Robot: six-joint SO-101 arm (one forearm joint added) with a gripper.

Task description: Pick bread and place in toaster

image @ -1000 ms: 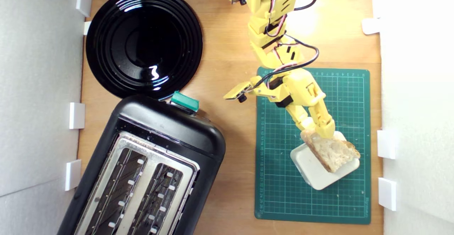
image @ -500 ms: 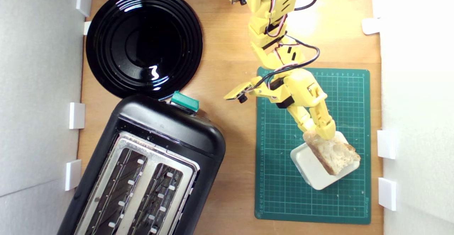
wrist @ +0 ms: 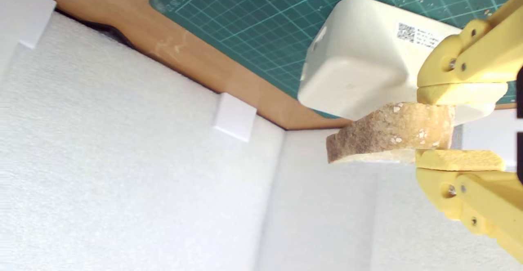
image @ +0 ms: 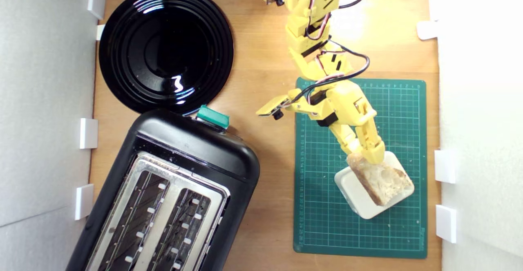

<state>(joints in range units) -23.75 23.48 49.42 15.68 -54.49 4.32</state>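
Note:
My yellow gripper (image: 365, 155) is shut on the bread (image: 383, 179), a wedge of rustic slice with pale holey crumb and brown crust. The bread hangs just above the white square block (image: 359, 195) on the green cutting mat (image: 327, 222). In the wrist view the gripper (wrist: 443, 128) clamps the bread (wrist: 388, 131) by its crust edge, with the white block (wrist: 359, 62) behind it. The black toaster (image: 171, 193), with silver top plate, two open slots and green lever knob (image: 213, 116), stands at the exterior view's lower left.
A round glossy black plate (image: 165, 48) lies at the exterior view's upper left, touching the toaster's end. White foam walls (image: 45, 99) with small white blocks (image: 445, 165) line both sides of the wooden table (image: 269, 62). Crumbs dot the mat.
The bread has tipped up and turned a little in the grip, its far end drawing in over the white block. The arm shifted slightly.

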